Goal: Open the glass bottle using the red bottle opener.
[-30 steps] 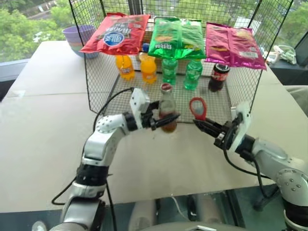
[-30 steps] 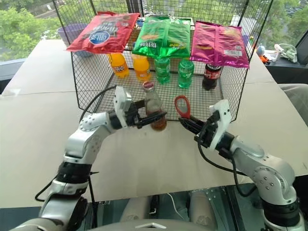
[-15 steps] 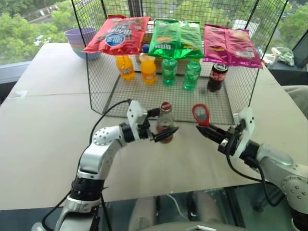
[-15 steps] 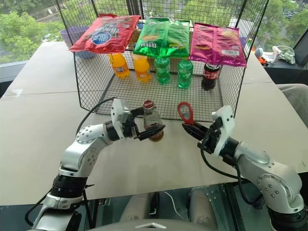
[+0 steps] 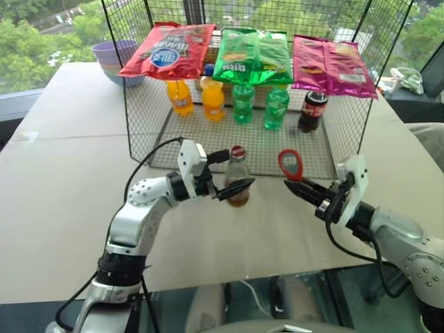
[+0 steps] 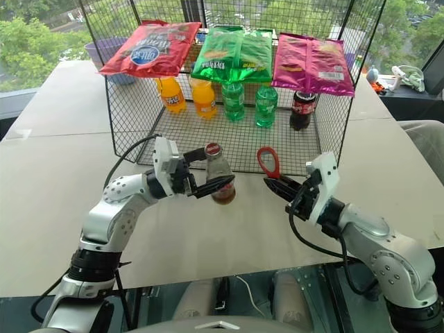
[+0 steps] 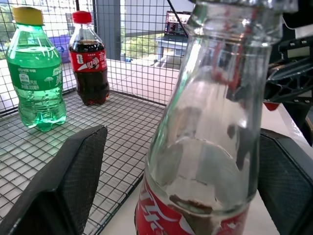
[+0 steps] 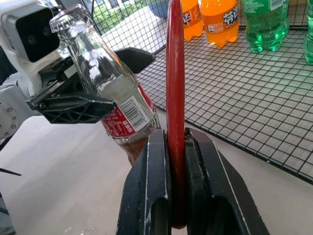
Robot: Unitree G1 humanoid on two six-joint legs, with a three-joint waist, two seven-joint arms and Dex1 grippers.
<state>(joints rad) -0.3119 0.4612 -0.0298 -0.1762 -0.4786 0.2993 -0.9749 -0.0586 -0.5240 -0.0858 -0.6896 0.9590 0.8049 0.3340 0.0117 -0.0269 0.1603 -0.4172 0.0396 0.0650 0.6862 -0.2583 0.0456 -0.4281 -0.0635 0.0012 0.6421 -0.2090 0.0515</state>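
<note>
The glass bottle (image 5: 237,182) stands upright on the table just in front of the wire rack, with dark liquid in its lower part, a red label and a red cap (image 5: 238,152). My left gripper (image 5: 239,168) reaches in level from the left and is open. Its fingers (image 7: 73,181) flank the bottle, and a gap shows on one side. To the right, about a hand's width from the bottle, my right gripper (image 5: 295,187) is shut on the handle of the red bottle opener (image 5: 290,164). The opener's ring points up. In the right wrist view the opener (image 8: 175,88) stands edge-on beside the bottle (image 8: 110,98).
The wire rack (image 5: 139,90) behind holds two orange soda bottles (image 5: 214,98), two green bottles (image 5: 244,103) and a cola bottle (image 5: 312,111). Red, green and pink snack bags (image 5: 253,57) lie on top. A purple bowl (image 5: 114,55) sits at the back left. The table's front edge is close below my arms.
My left gripper's fingers have spread apart from the bottle, which stays standing on the table. The camera view has shifted a little. The right gripper still holds the opener in the same place.
</note>
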